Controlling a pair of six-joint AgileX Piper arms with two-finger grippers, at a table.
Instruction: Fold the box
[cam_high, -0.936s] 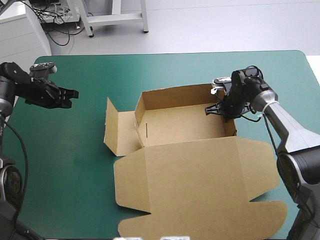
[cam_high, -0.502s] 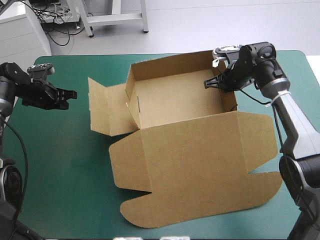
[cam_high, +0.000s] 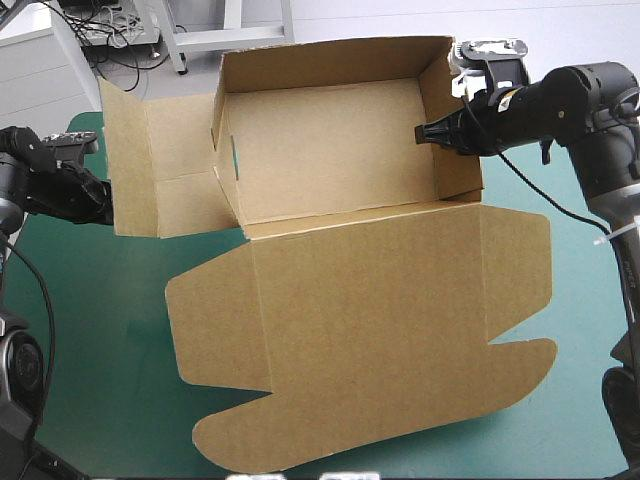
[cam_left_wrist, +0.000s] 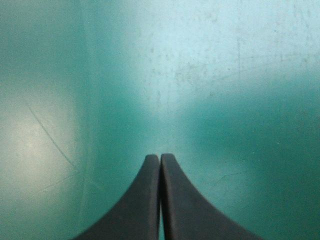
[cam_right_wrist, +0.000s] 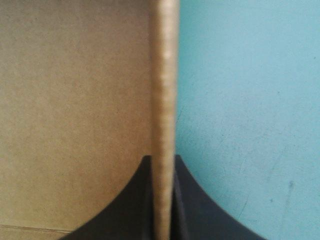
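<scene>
The brown box (cam_high: 330, 150) hangs lifted off the table, its tray open toward the camera and its big lid (cam_high: 370, 330) hanging down in front. My right gripper (cam_high: 440, 133) is shut on the box's right wall. In the right wrist view the wall's edge (cam_right_wrist: 164, 100) runs straight between the two black fingers (cam_right_wrist: 192, 205). A loose side flap (cam_high: 150, 170) sticks out on the box's left. My left gripper (cam_left_wrist: 160, 159) is shut on nothing above the bare teal-green cover; in the high view its tip is hidden behind that flap.
The teal-green cover (cam_high: 90, 330) shows to the left of and below the lifted box. The left arm (cam_high: 45, 180) lies low near the table's left edge, partly behind the side flap.
My right gripper has risen and drawn toward the camera, carrying the whole box up off the table. The box now covers the left gripper's tip; the left arm has barely moved.
</scene>
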